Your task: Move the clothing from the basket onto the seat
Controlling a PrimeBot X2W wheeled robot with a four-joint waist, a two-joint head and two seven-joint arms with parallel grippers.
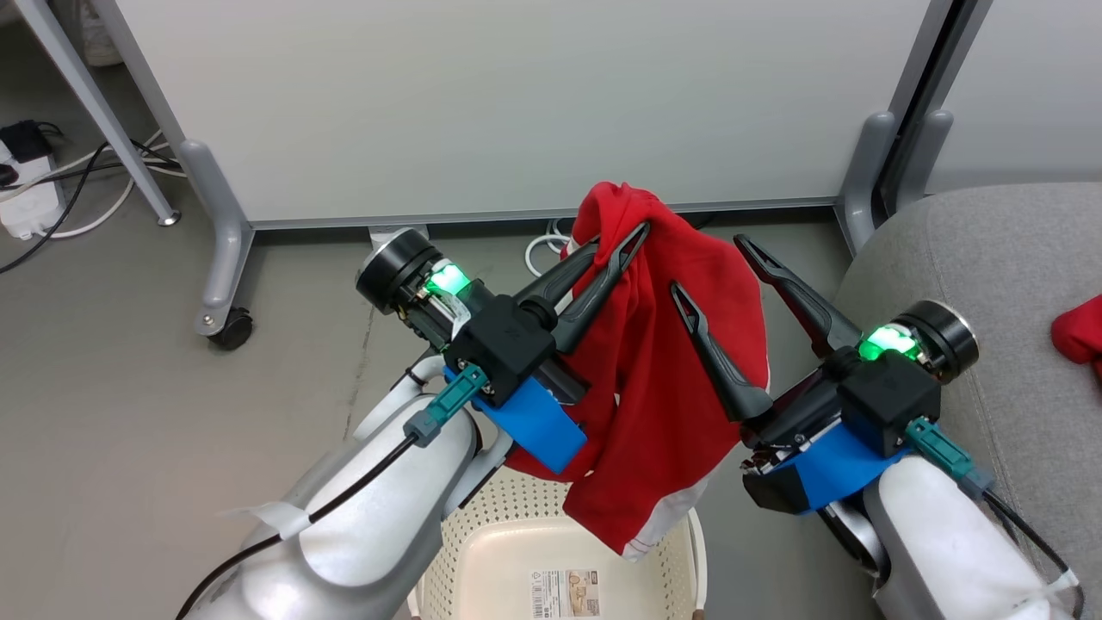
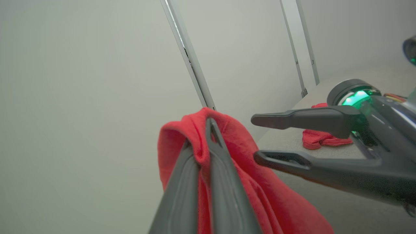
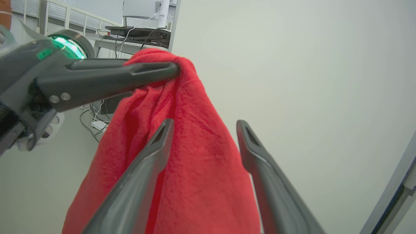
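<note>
**Over the basket, one red garment hangs from the left gripper**

Above the single cream basket [image 1: 508,495], the left gripper [image 1: 620,239] has its two dark fingers pressed together on a fold at the top of one red garment [image 1: 663,405]. The cloth hangs down from that pinch in a long drape. Its lower hem, edged with a white stripe [image 1: 663,525], shows in front of the basket's far rim in the head view. Whether hem and rim touch cannot be told. One printed label [image 1: 564,592] lies on the basket's floor.

Just beside it, the right gripper [image 1: 708,264] has its two fingers spread wide. One finger lies in front of the hanging cloth and the other stands off its right edge. The right wrist view shows the same, with red cloth [image 3: 195,156] filling the gap between the parted fingers [image 3: 156,152]. The jaws do not close on it.

A second red garment [image 1: 1080,331] lies bunched on the one grey sofa [image 1: 973,250], at the right of the head view and well apart from the first. The left wrist view shows it too [image 2: 320,138], beyond the right gripper [image 2: 255,138].

Behind both arms stands a pale partition panel [image 1: 516,103] on grey feet, with one black caster [image 1: 231,329] on the floor.
</note>
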